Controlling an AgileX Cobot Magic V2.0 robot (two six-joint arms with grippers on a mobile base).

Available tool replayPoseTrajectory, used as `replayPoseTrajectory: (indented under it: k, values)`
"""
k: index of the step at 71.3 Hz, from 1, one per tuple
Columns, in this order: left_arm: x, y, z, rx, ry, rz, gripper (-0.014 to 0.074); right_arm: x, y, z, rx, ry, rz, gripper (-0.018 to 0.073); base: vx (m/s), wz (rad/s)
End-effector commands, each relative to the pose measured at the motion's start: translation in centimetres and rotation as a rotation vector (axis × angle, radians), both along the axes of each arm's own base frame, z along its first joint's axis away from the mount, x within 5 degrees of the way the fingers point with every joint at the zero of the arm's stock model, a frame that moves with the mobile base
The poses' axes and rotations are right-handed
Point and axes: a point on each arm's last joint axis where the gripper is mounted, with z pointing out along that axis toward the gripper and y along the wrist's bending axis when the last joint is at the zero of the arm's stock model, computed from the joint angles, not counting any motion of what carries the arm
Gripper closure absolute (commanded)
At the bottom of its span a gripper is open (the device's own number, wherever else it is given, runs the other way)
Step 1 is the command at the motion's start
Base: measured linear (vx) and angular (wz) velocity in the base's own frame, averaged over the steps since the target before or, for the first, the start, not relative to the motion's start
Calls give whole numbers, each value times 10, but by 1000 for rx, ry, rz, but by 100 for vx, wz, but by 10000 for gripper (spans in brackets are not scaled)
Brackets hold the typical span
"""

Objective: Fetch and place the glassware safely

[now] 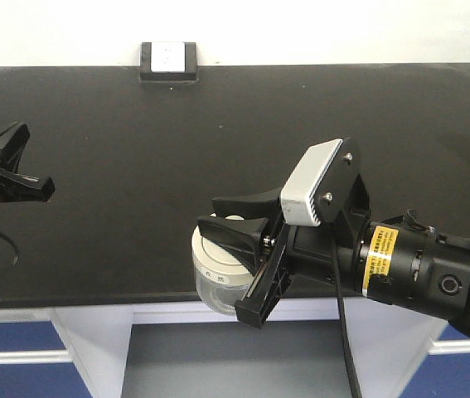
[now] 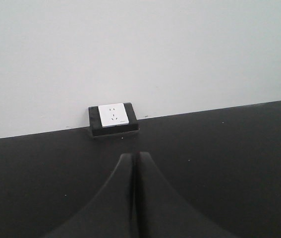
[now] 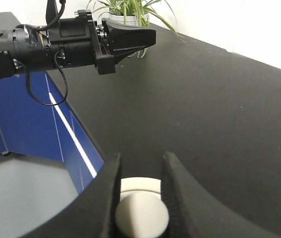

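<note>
Furthest left, a leafy potted plant (image 3: 125,11) stands at the end of the black matte tabletop (image 1: 135,141). Your left gripper (image 2: 134,156) hovers over that surface, fingers pressed together. Behind it, a white wall socket (image 1: 168,58) in a black frame sits where the tabletop meets the plain white wall (image 2: 140,49). Right of centre, at the near edge, is the small clear glass jar (image 1: 216,280); whether it rests on the surface is unclear. Your right gripper (image 3: 141,161) has its fingers pinching the knob (image 3: 141,216) of the cream-white lid (image 3: 139,184). Blue panels (image 3: 21,114) show below.
</note>
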Motion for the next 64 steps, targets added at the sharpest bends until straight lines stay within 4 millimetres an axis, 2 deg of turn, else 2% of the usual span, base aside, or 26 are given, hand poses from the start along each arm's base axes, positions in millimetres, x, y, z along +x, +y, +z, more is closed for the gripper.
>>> replayPoseTrajectory:
  k: [1, 64]
  values:
    - [-2, 0, 20, -30, -114, -4, 594, -4, 1, 24, 100, -57, 31, 559, 22, 9]
    - [-2, 0, 20, -30, -114, -4, 594, -4, 1, 23, 99, -57, 29, 559, 13, 6]
